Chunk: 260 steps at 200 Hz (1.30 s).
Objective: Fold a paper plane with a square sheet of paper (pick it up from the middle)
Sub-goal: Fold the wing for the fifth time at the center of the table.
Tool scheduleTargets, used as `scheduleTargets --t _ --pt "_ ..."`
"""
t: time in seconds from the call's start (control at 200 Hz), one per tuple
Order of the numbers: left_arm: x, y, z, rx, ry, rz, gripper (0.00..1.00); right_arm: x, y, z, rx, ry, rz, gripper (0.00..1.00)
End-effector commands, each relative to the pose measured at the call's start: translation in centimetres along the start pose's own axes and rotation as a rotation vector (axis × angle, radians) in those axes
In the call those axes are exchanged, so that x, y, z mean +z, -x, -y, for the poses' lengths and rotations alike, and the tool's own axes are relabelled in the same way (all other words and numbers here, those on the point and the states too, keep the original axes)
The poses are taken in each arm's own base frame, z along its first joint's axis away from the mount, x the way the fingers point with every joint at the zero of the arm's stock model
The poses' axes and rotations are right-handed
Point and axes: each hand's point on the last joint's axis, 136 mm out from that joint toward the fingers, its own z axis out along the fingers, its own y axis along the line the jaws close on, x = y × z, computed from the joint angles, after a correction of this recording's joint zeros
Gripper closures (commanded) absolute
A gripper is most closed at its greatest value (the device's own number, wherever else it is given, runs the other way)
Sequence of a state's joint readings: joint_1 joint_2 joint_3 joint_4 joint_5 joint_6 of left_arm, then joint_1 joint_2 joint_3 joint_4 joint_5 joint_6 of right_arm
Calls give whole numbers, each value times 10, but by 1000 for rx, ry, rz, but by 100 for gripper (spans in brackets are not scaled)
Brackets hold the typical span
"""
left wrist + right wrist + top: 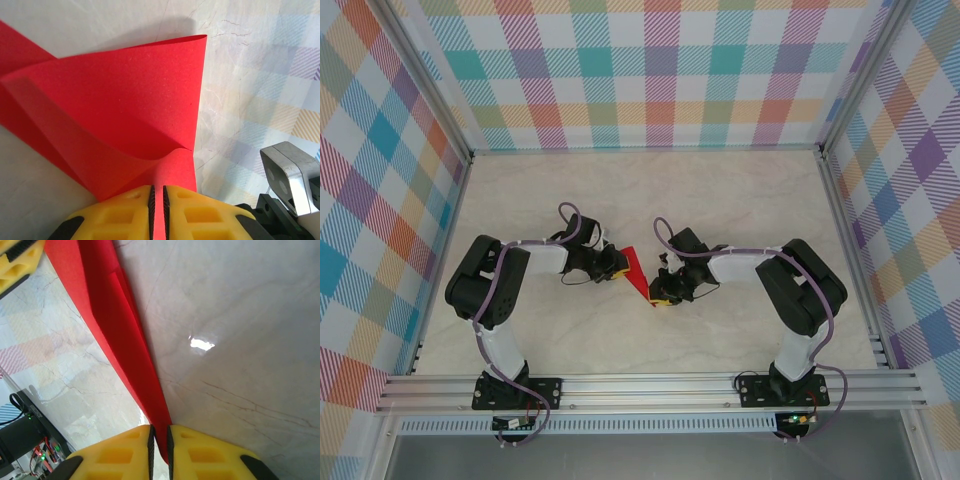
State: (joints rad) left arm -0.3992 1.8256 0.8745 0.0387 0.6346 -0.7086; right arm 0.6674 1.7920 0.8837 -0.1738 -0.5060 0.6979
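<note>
The square sheet of paper (634, 268) is bright red and folded, and it lies between my two grippers at mid-table. My left gripper (617, 264) is shut on one edge of it. In the left wrist view the yellow jaws (158, 202) pinch a red flap, and the sheet (115, 105) billows ahead with a curled fold. My right gripper (663, 293) is shut on the other end. In the right wrist view its jaws (160, 442) clamp the narrow pointed tip of the paper (125, 340), which runs up and left as a slim creased strip towards the left gripper's finger (15, 260).
The pale marble tabletop (650, 190) is walled by plaid panels at the back and sides. An aluminium rail (650, 388) carries both arm bases at the near edge. A grey camera block (290, 175) of the right arm sits close on the right in the left wrist view.
</note>
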Motion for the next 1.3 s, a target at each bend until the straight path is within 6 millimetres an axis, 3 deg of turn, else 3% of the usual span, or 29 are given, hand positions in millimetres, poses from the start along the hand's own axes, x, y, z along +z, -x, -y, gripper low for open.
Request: scheduleTargets --t 0.0,0.395,0.755,1.045,1.295 --pt "6 -1 0 29 25 -9 85 5 -14 17 29 -58 -49 86" --pt "7 -1 -5 23 49 -11 85 -10 -19 5 -10 -42 -33 82" --pt "7 -2 -5 25 47 -16 85 4 -20 16 17 -73 -74 86" --pt "7 -2 -4 26 42 -16 85 -36 3 -11 -97 -92 111 73" --pt "7 -4 -4 28 40 -22 85 -20 21 -47 -172 57 64 75"
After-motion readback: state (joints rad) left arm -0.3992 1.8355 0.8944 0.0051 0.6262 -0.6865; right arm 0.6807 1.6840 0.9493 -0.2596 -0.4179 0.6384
